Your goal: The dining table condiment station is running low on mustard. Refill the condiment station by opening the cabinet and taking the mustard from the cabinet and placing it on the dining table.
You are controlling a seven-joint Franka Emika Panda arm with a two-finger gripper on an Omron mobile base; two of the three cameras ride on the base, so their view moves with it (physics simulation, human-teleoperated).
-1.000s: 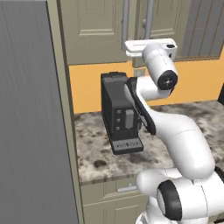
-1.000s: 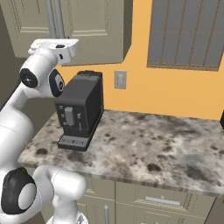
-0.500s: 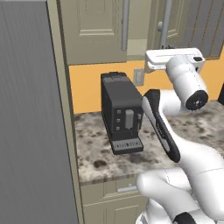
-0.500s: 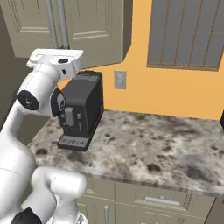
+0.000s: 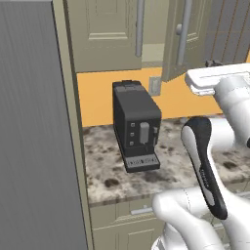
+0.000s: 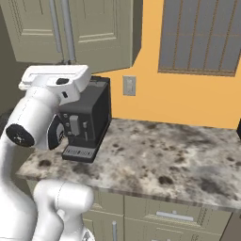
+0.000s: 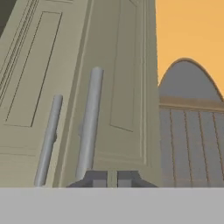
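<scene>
Nearby, coffee machine (image 5: 136, 132) under cabinet (image 5: 105, 36); mustard seemingly hidden.

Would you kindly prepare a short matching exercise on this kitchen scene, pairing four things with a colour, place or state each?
Things:
1. coffee machine
2. right cabinet door
3. wall outlet
4. gripper

Descriptions:
A. swung partly open
B. black, standing on the stone worktop
C. on the orange wall, beside the coffee machine
D. fingers shut, close to a silver bar handle

Pairs: 1-B, 2-A, 3-C, 4-D
</scene>
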